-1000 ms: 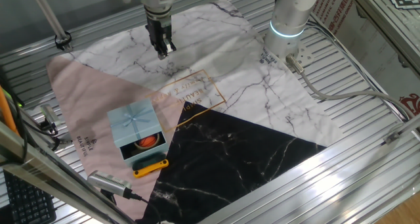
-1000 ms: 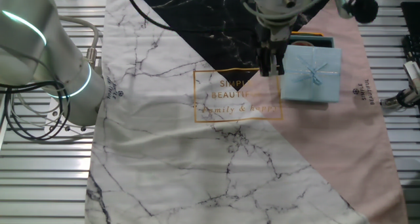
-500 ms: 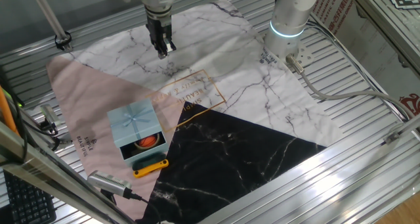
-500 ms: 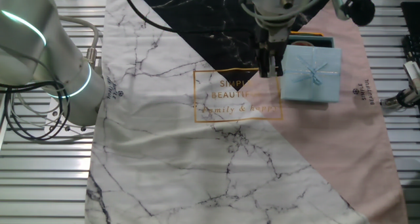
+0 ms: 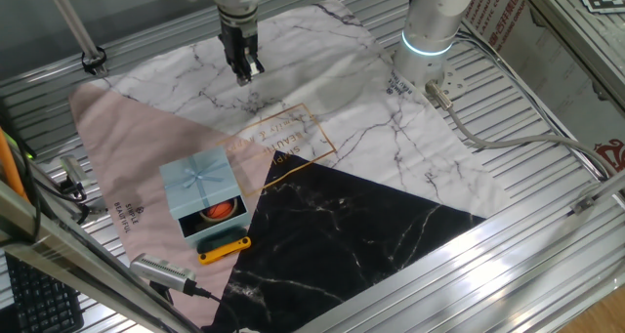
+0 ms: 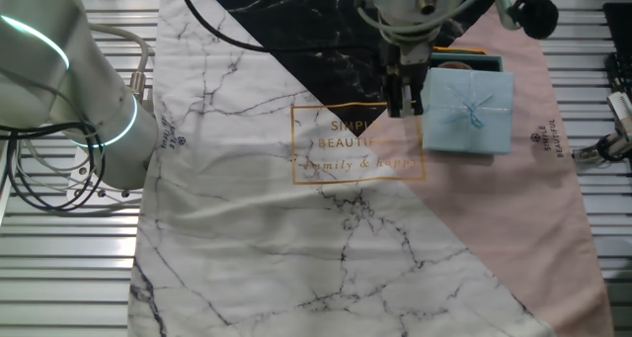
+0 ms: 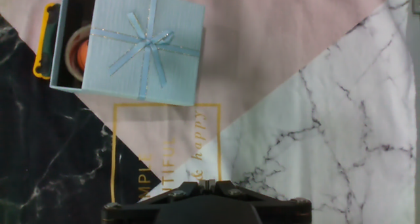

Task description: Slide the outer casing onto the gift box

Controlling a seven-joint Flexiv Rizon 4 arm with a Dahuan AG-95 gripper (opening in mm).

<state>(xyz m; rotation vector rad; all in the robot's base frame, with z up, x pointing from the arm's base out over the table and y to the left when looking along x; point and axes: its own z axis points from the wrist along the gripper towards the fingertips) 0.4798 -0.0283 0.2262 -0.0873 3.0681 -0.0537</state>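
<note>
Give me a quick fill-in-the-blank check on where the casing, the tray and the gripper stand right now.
1. The outer casing covers the gift box only ____.
2. The bow on the casing is pale ____.
3. The yellow-and-black bar lies beside the box's ____ end.
4. The gripper holds ____.

Missing words: partly; blue; open; nothing

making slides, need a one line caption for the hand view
Hand view: the shut gripper hovers above the cloth, with the outer casing only partly covering the gift box.
</note>
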